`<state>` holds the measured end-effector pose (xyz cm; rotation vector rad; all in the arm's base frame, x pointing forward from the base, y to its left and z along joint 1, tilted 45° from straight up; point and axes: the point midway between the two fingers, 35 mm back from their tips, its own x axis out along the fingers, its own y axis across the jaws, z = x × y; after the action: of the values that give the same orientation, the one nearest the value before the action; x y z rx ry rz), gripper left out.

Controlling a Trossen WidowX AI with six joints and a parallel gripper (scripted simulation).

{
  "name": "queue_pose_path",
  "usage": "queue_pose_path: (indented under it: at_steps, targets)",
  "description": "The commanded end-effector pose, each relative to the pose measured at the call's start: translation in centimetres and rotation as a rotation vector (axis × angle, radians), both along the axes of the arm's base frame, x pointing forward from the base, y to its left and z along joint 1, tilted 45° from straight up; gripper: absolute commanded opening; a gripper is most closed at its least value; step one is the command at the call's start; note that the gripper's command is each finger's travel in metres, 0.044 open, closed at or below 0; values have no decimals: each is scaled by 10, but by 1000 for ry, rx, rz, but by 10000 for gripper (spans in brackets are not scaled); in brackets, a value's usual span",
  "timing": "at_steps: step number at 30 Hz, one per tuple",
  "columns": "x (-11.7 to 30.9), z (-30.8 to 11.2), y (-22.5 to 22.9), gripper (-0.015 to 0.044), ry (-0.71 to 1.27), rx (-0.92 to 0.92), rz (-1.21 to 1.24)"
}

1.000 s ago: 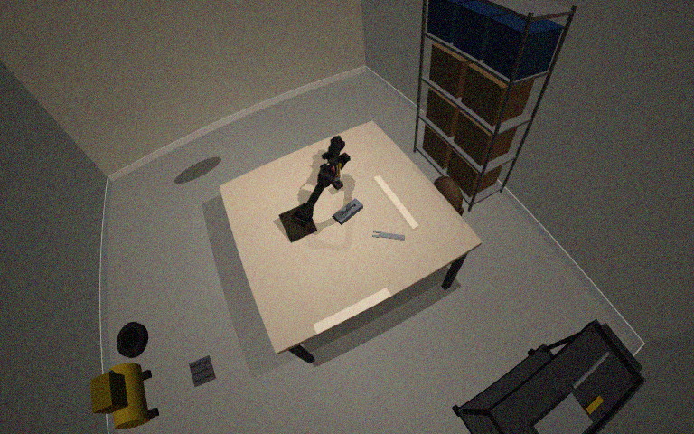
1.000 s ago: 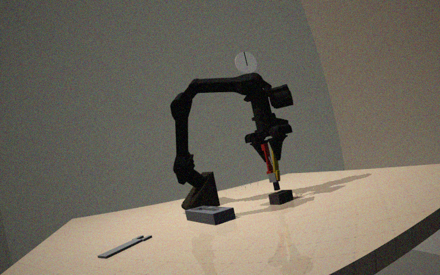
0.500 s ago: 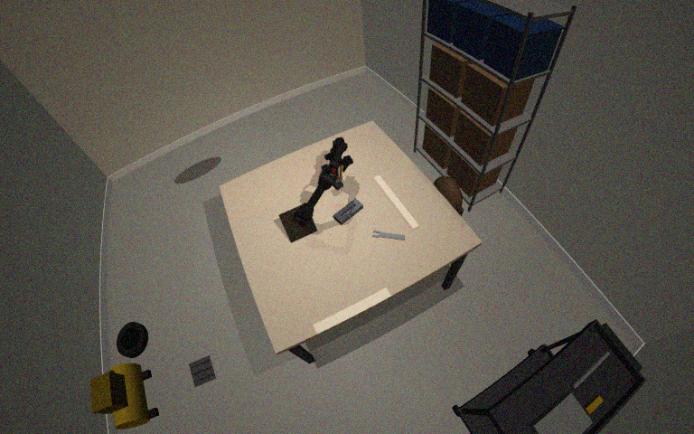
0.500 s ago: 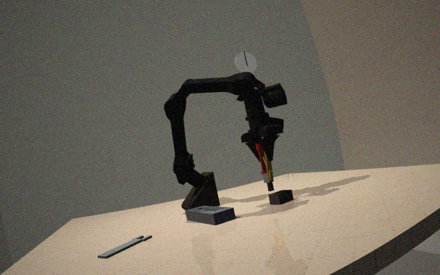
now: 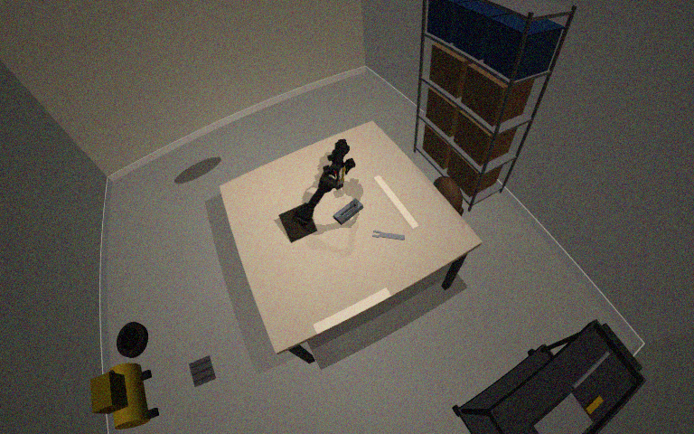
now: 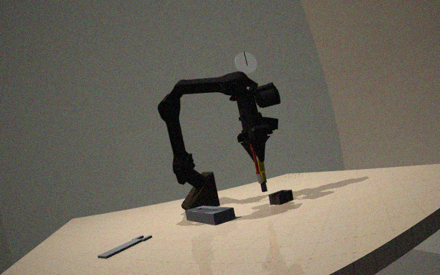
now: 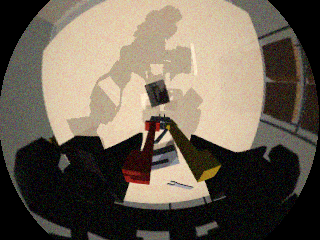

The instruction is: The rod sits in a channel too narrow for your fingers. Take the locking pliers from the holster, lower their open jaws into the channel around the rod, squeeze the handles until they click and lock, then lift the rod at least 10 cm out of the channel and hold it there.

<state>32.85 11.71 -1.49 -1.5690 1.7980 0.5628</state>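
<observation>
A tall dark metal rack (image 5: 550, 71) (image 7: 285, 120) with blue and brown boxes stands behind 1 big pale square table (image 5: 286, 286) (image 6: 324, 227) (image 7: 225, 75). A black cart (image 5: 517, 381) is on the floor, well apart from the table. The black jointed robot arm (image 5: 319, 195) (image 6: 201, 86) bends over the tabletop. Its black 2-finger hand (image 5: 338, 176) (image 6: 258, 159) (image 7: 167, 136) pinches the red-and-yellow-handled pliers (image 5: 342, 182) (image 6: 258, 171) (image 7: 150, 150), and their dark tip points down in the air. The blue-grey slotted block (image 5: 340, 217) (image 6: 223, 216) (image 7: 169, 159) sits near the arm's foot; the rod's spot is its slot, but the rod is too small to make out. A flat grey forked metal tool (image 5: 391, 235) (image 6: 121, 248) (image 7: 181, 185) lies apart from that block. The small dark box-shaped holster (image 6: 280, 197) (image 7: 157, 93) sits near the pliers' tip, lower down.
</observation>
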Motion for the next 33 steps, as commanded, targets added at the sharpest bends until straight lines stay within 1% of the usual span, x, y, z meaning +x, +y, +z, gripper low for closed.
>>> queue_pose_path:
  at_steps: [1,33]
  targets:
    - [0,10,-4,316,-43,-2,-30]
    - [-7,46,-38,316,-250,-17,-249]
